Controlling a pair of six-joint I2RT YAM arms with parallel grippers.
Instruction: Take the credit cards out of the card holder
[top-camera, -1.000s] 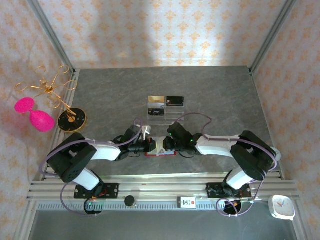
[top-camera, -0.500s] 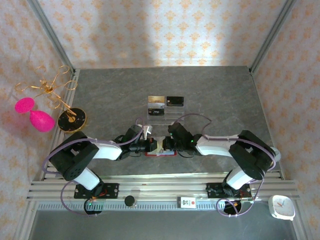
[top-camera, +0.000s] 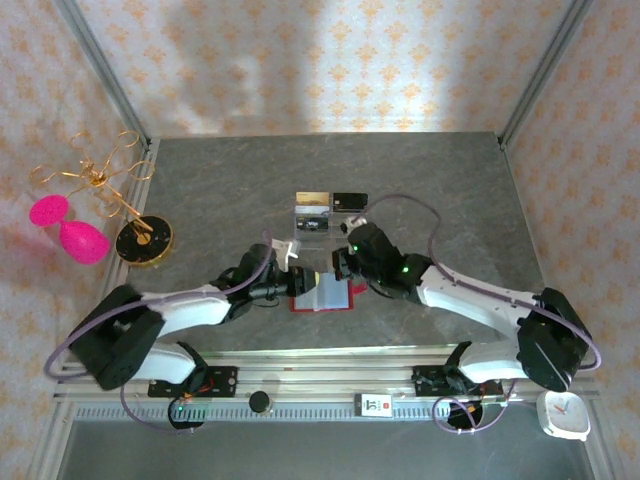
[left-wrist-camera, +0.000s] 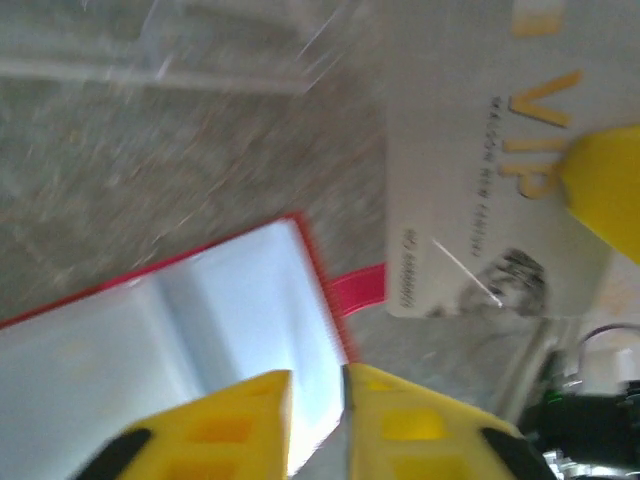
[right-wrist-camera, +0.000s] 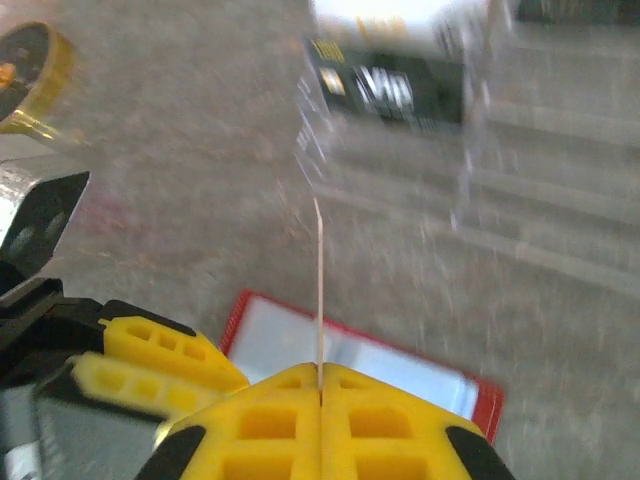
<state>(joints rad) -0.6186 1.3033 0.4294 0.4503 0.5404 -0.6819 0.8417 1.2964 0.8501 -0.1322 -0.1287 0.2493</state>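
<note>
While the right gripper (right-wrist-camera: 320, 372) pinches a whitish card (left-wrist-camera: 470, 220) above the open red wallet (top-camera: 328, 293) on the table (top-camera: 230, 180), the left gripper (left-wrist-camera: 318, 395) sits at the wallet's edge, jaws narrowly parted

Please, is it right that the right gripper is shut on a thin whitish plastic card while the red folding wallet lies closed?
No: the red folding wallet lies open, as the right wrist view shows. The right gripper is shut on the thin whitish plastic card.
</note>
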